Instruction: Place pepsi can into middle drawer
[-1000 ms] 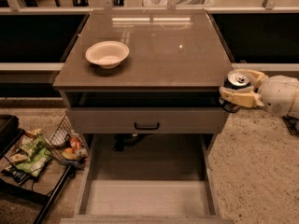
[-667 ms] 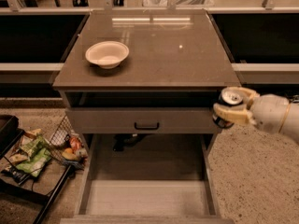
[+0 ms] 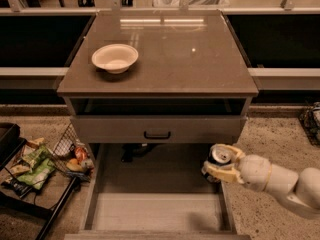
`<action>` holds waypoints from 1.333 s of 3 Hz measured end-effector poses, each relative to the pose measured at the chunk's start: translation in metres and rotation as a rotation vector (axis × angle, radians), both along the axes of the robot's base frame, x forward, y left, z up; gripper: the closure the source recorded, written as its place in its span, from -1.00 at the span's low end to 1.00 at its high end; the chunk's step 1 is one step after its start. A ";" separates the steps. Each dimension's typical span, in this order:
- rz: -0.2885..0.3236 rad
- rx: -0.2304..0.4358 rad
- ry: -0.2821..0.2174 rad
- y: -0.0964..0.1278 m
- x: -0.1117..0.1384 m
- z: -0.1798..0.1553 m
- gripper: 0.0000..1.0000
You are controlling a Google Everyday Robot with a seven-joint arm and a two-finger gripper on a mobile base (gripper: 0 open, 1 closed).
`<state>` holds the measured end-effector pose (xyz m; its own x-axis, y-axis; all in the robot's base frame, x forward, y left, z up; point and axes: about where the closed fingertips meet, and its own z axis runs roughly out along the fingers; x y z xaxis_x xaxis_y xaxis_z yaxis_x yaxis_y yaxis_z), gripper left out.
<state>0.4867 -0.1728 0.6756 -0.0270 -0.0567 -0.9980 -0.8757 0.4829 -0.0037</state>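
Observation:
The pepsi can (image 3: pixel 219 156), dark blue with a silver top, is held tilted in my gripper (image 3: pixel 216 168), which is shut on it. The white arm comes in from the lower right. The can hangs just above the right side wall of the open middle drawer (image 3: pixel 155 211), near its back right corner. The drawer is pulled far out below the cabinet, and its pale flat floor holds nothing.
A grey drawer front with a black handle (image 3: pixel 157 134) sits above the open drawer. A white bowl (image 3: pixel 115 58) stands on the brown cabinet top (image 3: pixel 190 59). A wire basket of snack packets (image 3: pixel 37 161) stands on the floor at the left.
My gripper has carried the can down and to the left, from beside the cabinet's top right edge to the right side of the open drawer.

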 end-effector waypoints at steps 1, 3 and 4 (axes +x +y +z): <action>0.083 0.056 0.008 0.038 -0.005 -0.049 1.00; 0.114 0.070 0.020 0.058 -0.002 -0.061 1.00; 0.189 0.070 0.044 0.110 0.004 -0.089 1.00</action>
